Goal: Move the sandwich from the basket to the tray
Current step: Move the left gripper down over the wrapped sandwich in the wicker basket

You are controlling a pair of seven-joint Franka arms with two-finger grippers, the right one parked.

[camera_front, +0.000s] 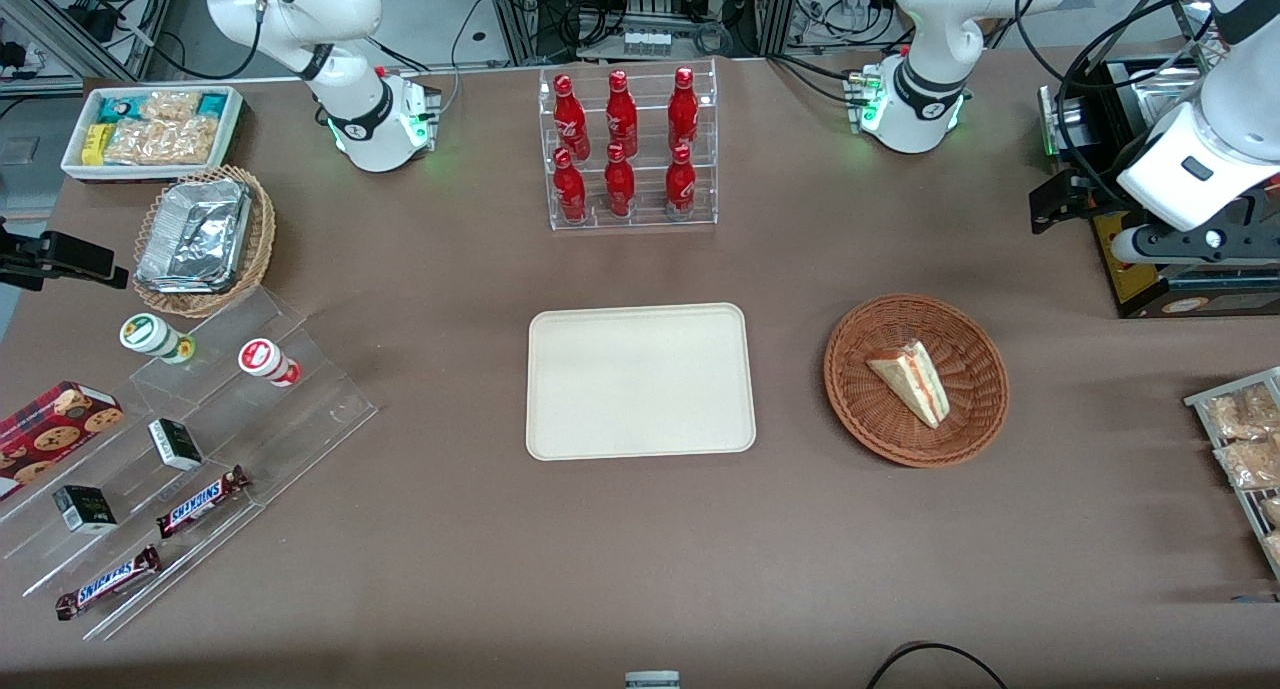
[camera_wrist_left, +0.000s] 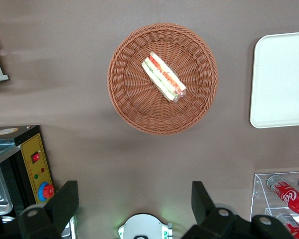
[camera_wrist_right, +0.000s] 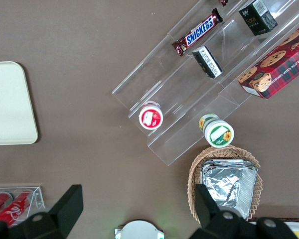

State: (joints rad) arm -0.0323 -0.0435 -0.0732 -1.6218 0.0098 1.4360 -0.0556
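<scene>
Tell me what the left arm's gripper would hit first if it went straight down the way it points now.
Probably bare brown table, not the round reddish-brown wicker basket, which lies just ahead of the open gripper. Depth is unclear.

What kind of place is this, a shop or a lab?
Probably a robotics lab staged like a snack counter: cola bottles, a sandwich in a basket, a tray. The open gripper hovers above the table.

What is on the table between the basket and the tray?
Nothing: only bare brown table between the basket holding the sandwich and the tray, clearest in the front view. The gripper hangs open, high above.
</scene>
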